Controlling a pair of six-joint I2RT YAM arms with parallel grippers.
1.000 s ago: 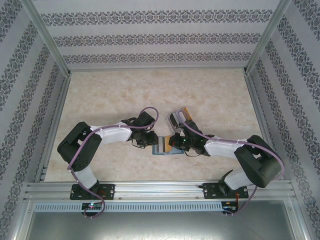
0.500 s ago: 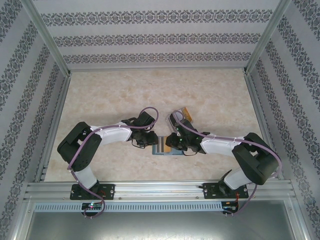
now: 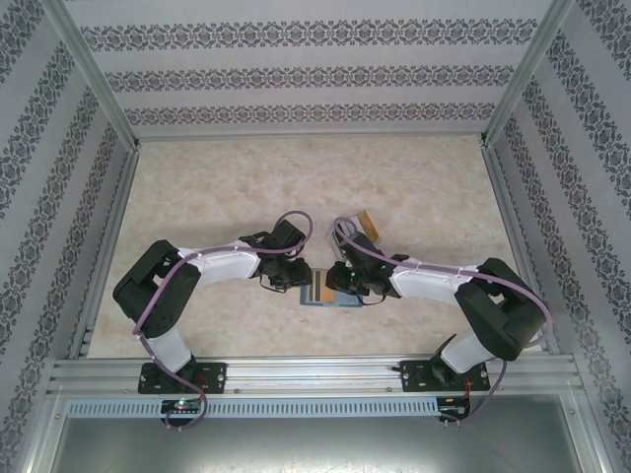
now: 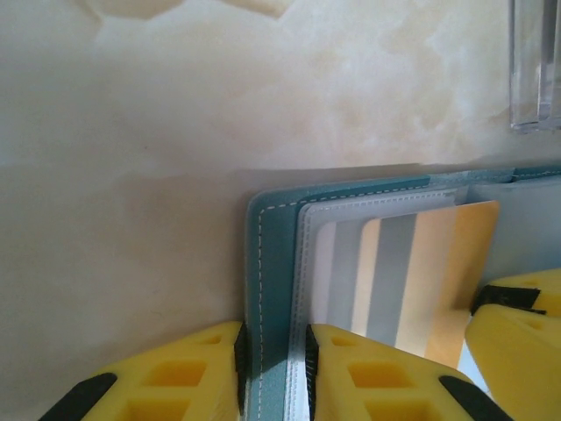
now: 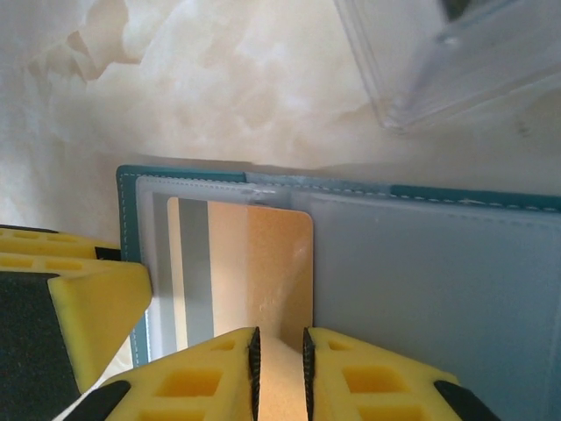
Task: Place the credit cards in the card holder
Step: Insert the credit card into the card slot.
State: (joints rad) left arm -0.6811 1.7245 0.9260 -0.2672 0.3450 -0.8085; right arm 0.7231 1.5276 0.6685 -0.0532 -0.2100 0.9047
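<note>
Wallet (image 5: 438,298) is lying open on the table (image 4: 175,132) between the two arms, close to the clear box (image 5: 456,61), with silver and yellow cards (image 4: 394,272) fanned across its left half. Left gripper (image 4: 274,373) has its jaws narrow with the wallet's teal stitched edge running between them. Right gripper (image 5: 279,373) is narrow too, with the near end of an orange card (image 5: 263,272) in the gap, and honestly I can't tell if either one is really pinching or just resting there.
</note>
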